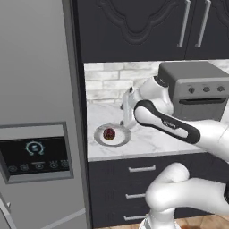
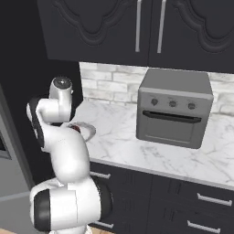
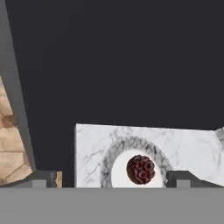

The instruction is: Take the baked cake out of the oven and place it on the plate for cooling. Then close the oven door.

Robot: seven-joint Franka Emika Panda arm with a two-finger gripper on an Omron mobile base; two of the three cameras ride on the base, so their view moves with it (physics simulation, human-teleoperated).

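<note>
The two-finger gripper (image 3: 111, 178) stands wide open and holds nothing; in the hand view its two dark finger tips (image 3: 41, 178) rise far apart at the bottom edge. Between them, and lying below the hand with clear air between, sits the small dark reddish-brown round cake (image 3: 141, 169) with a bumpy top. It rests on the white middle of a round plate (image 3: 114, 151) with a grey marbled rim, closer to the right finger tip than to the left one. The plate stands on the white marble worktop (image 3: 188, 146), near its left end.

In the left base view the white arm bends over this left part of the worktop, and the hand (image 1: 129, 107) hangs just above and behind the plate, not touching it. The cake lies at the plate's centre there as well. To the left of the worktop a tall grey appliance panel (image 1: 36, 89) with a dark display rises.

Well to the right of the plate, at the back of the worktop against the pale brick wall (image 2: 109, 82), stands the grey box-shaped oven (image 2: 174, 108) with three knobs. The oven door (image 2: 170, 124), with its horizontal bar handle, appears closed. Dark cabinets (image 2: 119, 27) hang above, and dark drawers (image 2: 201, 205) with silver handles run below the worktop.
</note>
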